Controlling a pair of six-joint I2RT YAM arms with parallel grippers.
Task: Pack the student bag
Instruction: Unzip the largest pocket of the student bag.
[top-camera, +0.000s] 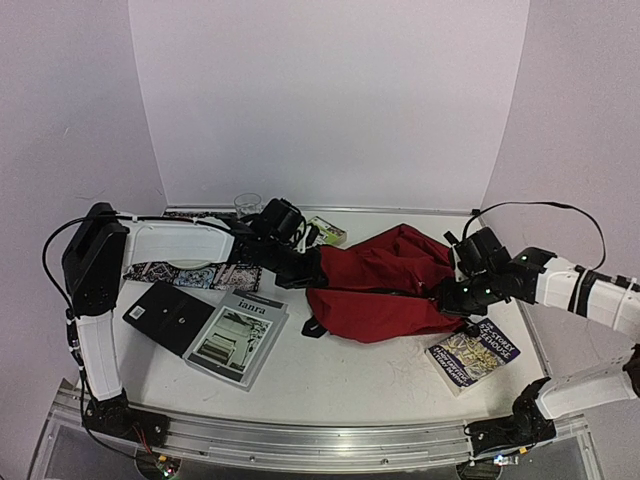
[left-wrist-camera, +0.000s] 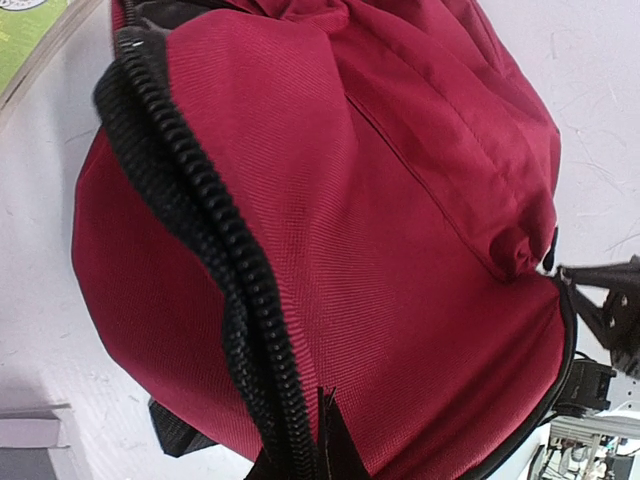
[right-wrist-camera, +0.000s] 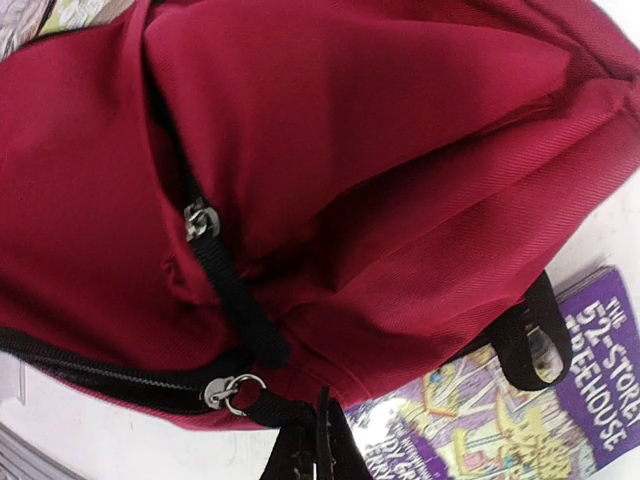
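Backpack: dark red, lying slumped in the middle of the table, between the two claws.
Left claw: closed on the black zip edge at the backpack's left end.
Right claw: pinched shut on a black strap beside a metal zip pull at the backpack's right end.
Purple book: near right, just beside the backpack.
Magazine: near left, with a black notebook on its left.
Glass: far left, by the back wall.
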